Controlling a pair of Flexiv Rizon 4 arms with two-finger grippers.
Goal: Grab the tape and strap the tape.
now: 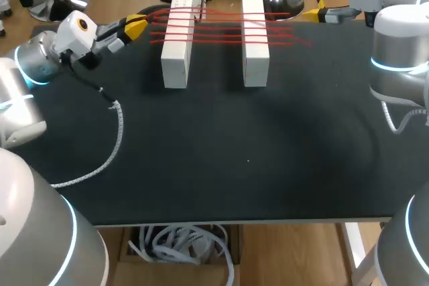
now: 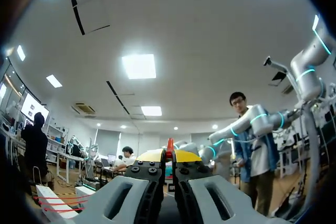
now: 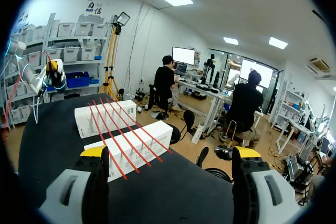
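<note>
Two white blocks [image 1: 175,43] [image 1: 255,39] lie side by side at the back of the black table. Several strands of red tape [image 1: 221,23] run across both blocks. At the back left, my left gripper [image 1: 137,26] is shut on the tape's end. In the left wrist view the red tape [image 2: 169,149] shows pinched between that gripper's [image 2: 169,157] closed yellow tips, with one block [image 2: 50,195] below and beside it. My right gripper [image 1: 315,14] stands open at the back right, just past the strands' ends. In the right wrist view it [image 3: 170,153] holds nothing, and both strapped blocks [image 3: 131,145] [image 3: 105,118] lie ahead of it.
A coiled white cable [image 1: 115,132] from my left arm hangs over the table's left part. The black tabletop [image 1: 241,159] stretches wide in front of the blocks. My left arm [image 3: 50,77] shows beyond the blocks in the right wrist view.
</note>
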